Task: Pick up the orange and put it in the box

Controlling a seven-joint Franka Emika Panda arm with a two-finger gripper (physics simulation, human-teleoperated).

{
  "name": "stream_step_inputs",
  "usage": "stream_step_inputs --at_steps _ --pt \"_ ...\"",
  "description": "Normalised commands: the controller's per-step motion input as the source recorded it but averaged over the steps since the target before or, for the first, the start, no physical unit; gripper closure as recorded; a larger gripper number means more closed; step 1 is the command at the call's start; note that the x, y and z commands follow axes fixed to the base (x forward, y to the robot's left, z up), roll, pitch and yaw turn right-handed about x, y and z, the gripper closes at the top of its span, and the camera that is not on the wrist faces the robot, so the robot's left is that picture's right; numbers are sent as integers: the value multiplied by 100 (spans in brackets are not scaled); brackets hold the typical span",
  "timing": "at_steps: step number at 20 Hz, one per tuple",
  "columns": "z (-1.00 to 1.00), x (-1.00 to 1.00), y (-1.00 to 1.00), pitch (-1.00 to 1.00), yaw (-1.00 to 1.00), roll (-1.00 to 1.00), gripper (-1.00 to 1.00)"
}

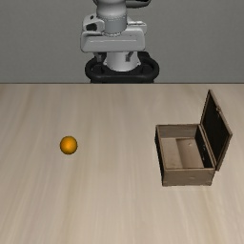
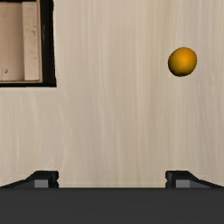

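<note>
On the pale wooden table [image 1: 114,205] the orange [image 1: 68,145] sits toward the exterior view's left, well apart from the open box [image 1: 186,157] at its right. Seen from the wrist, the gripper [image 2: 112,180] hangs over bare wood, spread wide and empty. The orange lies ahead of one fingertip [image 2: 185,178], on the side away from the box (being round, it favours no grip axis). A sideways shift before descending looks necessary.

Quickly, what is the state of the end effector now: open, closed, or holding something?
End effector: open, holding nothing; the orange lies apart from it.
</note>
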Motion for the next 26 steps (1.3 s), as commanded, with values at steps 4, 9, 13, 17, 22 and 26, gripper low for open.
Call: stream_step_inputs --at_steps 4,9,13,17,22,26 --pt "0 0 -100 0 0 0 -100" --pt "0 0 -100 0 0 0 -100" --pt "0 0 -100 0 0 0 -100" --pt "0 100 0 0 0 0 -100" --pt "0 100 0 0 0 0 -100" --pt "0 75 25 0 0 0 -100"
